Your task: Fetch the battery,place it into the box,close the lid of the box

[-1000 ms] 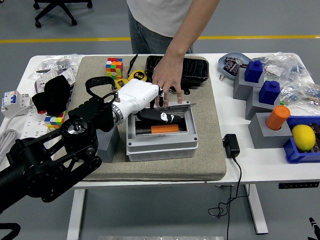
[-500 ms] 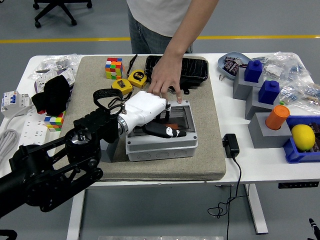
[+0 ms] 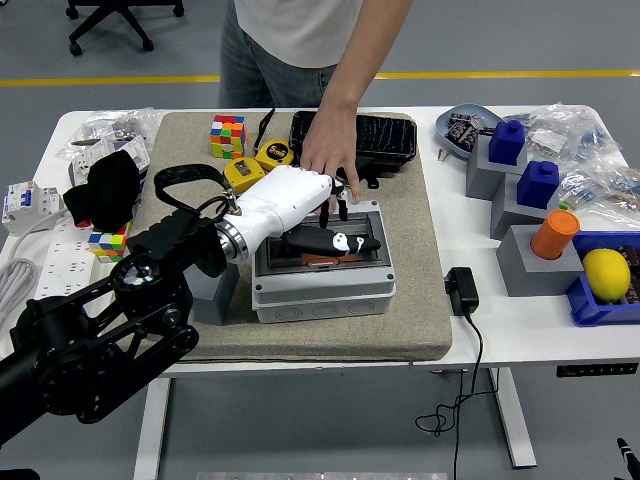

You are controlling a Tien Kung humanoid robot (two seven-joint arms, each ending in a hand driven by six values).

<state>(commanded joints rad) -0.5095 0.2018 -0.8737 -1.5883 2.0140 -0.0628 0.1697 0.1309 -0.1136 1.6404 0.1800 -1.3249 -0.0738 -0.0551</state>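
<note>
A grey box (image 3: 322, 292) sits closed on the beige mat (image 3: 420, 300), and a sliver of the orange battery (image 3: 322, 263) shows inside it. My left hand (image 3: 338, 241) has a white palm and black fingers. Its fingers (image 3: 352, 243) stretch out flat across the window of the box's lid, over the battery, and grip nothing that I can see. A person's hand (image 3: 328, 160) reaches from the far side, its fingertips on the box's far rim. Most of the battery is hidden under my fingers.
Behind the box lie a black case (image 3: 375, 140), a yellow tape measure (image 3: 276, 152) and a Rubik's cube (image 3: 228, 135). A grey block (image 3: 213, 291) stands left of the box, a black adapter (image 3: 461, 290) to its right. Grey stands with blue blocks, an orange cylinder (image 3: 556, 233) and a lemon (image 3: 607, 273) fill the right side.
My left hand dipped towards the box's near side, then drew back up and left, its fingers still over the box. The person's hand stayed at the far rim; their body shifted left.
</note>
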